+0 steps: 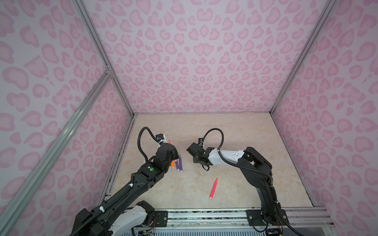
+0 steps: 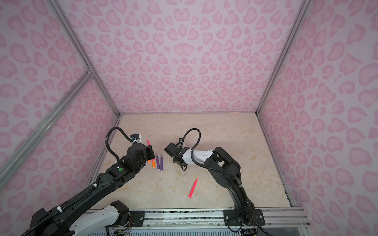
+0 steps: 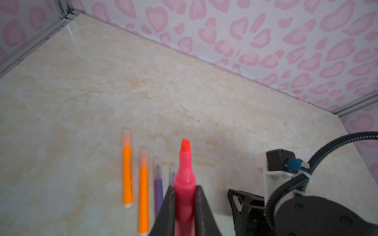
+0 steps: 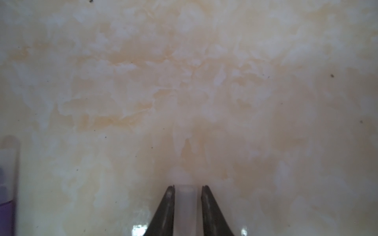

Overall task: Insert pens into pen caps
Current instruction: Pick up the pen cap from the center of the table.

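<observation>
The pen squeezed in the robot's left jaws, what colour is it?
That slim marker pen is bright pink-red, tip included; the left wrist view shows it best.

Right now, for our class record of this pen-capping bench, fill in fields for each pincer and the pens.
left pincer: shut on pink pen, bare tip pointing out
right pincer: close to table, cap between its fingers; grip unclear
capped, in a row: two orange pens, two purple pens
loose: second pink pen, lying apart, no cap seen
</observation>
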### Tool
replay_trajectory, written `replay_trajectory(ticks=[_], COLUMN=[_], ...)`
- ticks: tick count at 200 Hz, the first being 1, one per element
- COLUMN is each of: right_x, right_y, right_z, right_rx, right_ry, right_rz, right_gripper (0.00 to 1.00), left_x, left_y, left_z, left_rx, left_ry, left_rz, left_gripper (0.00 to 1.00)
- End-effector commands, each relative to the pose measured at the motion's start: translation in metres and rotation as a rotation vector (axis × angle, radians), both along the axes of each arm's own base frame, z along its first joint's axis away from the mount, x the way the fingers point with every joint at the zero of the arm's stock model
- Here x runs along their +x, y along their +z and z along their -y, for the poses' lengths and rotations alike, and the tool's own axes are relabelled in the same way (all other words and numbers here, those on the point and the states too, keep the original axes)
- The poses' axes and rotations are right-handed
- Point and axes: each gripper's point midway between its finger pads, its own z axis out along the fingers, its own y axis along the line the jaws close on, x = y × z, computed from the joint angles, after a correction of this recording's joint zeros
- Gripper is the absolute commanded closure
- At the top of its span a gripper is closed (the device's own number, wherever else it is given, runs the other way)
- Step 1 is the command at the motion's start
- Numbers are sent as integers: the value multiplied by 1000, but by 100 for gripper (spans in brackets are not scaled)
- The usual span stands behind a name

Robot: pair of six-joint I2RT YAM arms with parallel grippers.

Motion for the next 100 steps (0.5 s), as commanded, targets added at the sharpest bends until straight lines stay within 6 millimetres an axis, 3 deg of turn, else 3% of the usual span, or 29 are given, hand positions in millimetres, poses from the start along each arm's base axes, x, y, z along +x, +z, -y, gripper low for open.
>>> replay_trajectory(ticks=[1, 100], right_x=[-8, -8], right_y=[-12, -4], right_z=[5, 6], right_rx=[-38, -3], right_ry=[12, -1], right_rz=[-44, -23], right_gripper=[78, 92], left_x=[1, 1], left_y=[6, 7], left_z=[-1, 7], left_rx=[-6, -19], left_ry=[4, -38], left_rz=[18, 20], left_gripper=[97, 97])
